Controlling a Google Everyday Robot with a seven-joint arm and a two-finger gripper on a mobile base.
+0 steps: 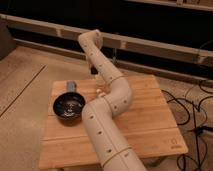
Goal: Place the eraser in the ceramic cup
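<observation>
My gripper [93, 69] shows as a small dark tip hanging below the wrist, over the far edge of the wooden table [145, 107]. My arm bends up from the bottom and covers most of it. A small pale round thing just below the gripper, against the arm's left side, looks like the ceramic cup [100, 92]; the arm hides most of it. The eraser is not visible on its own; I cannot tell whether it is in the gripper.
A wide dark bowl [69, 107] sits on the table's left side. A small grey-blue block [71, 86] lies just behind it. Cables [192, 107] lie on the floor to the right. A low ledge [150, 45] runs behind the table.
</observation>
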